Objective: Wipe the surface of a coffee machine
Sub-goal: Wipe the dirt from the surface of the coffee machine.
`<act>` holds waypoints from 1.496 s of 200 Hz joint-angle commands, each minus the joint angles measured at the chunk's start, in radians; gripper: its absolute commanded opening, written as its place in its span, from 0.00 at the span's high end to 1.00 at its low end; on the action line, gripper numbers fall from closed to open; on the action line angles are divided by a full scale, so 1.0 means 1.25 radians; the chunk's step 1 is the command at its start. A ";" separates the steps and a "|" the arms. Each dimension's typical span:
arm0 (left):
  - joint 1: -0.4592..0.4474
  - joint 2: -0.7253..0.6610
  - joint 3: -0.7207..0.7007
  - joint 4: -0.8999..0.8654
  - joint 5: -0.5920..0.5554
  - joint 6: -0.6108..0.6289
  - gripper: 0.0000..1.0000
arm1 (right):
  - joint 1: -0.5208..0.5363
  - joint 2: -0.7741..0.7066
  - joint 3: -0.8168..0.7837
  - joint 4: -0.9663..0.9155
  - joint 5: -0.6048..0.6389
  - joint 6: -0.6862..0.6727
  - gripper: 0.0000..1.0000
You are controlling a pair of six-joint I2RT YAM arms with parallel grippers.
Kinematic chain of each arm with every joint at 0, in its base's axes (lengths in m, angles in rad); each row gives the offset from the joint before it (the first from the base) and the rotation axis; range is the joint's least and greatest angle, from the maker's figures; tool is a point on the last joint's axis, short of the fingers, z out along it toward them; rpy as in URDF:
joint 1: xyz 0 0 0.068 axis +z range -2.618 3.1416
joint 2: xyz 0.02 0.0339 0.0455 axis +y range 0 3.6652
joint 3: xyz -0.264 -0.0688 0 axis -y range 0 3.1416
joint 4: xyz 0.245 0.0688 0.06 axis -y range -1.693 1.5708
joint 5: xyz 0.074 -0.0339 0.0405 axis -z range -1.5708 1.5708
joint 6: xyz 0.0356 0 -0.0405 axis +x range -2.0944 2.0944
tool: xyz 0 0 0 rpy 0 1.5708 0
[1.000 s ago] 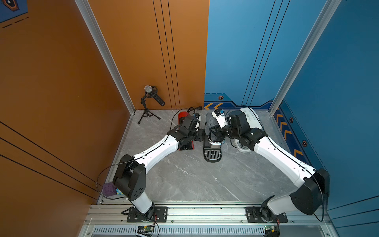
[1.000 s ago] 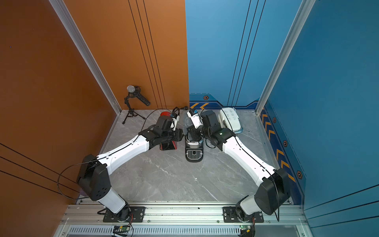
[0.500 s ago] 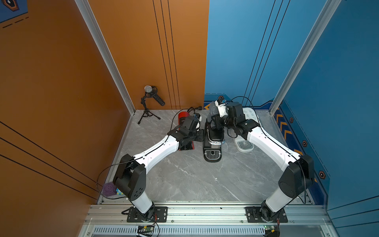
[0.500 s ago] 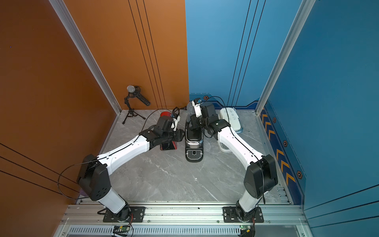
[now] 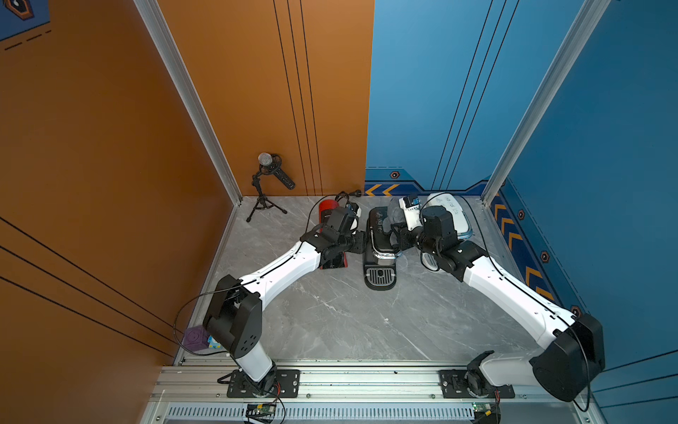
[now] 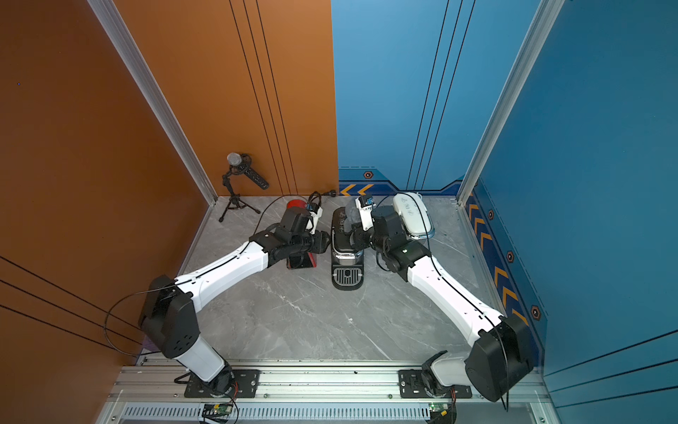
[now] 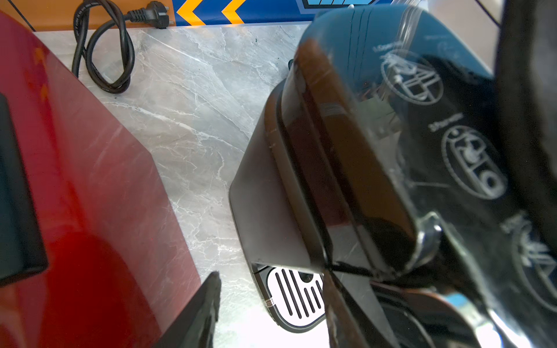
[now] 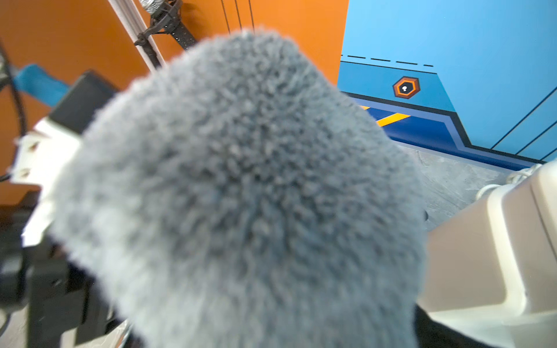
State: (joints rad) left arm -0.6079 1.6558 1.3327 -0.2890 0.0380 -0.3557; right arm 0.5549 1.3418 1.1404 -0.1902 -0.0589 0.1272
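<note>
coffee machine (image 5: pixel 379 242) is being seen mid desk (image 5: pixel 330 312), between both arms. grey cloth (image 8: pixel 241 195) is being pinched by right pincer (image 5: pixel 398 235) on the machine's top. left pincer (image 5: pixel 358 243) is being held spread at its side. risk: the machine being shoved or tipped by hard pressing, or the cloth being dragged loose.

White links (image 5: pixel 282 266), black joints (image 5: pixel 234 323) — thin cables (image 5: pixel 174 325)
</note>
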 commanded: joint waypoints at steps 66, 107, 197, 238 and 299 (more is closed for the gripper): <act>-0.005 0.039 0.032 0.020 0.017 -0.003 0.45 | 0.062 0.123 0.027 -0.058 -0.054 -0.014 0.77; -0.008 0.038 0.031 0.020 0.015 -0.005 0.45 | 0.029 0.219 0.126 -0.054 -0.015 0.006 0.77; -0.006 0.029 0.025 0.020 0.011 0.001 0.45 | -0.081 0.245 0.117 -0.058 -0.053 0.054 0.77; 0.000 0.025 0.021 0.021 0.003 0.004 0.45 | -0.047 0.158 0.024 -0.084 0.003 0.034 0.77; 0.004 0.041 0.032 0.032 0.010 0.004 0.45 | 0.063 0.050 -0.055 -0.115 0.049 0.014 0.76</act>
State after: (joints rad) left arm -0.6094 1.6855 1.3487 -0.3042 0.0566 -0.3557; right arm 0.5758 1.3903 1.1423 -0.1036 0.0105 0.1619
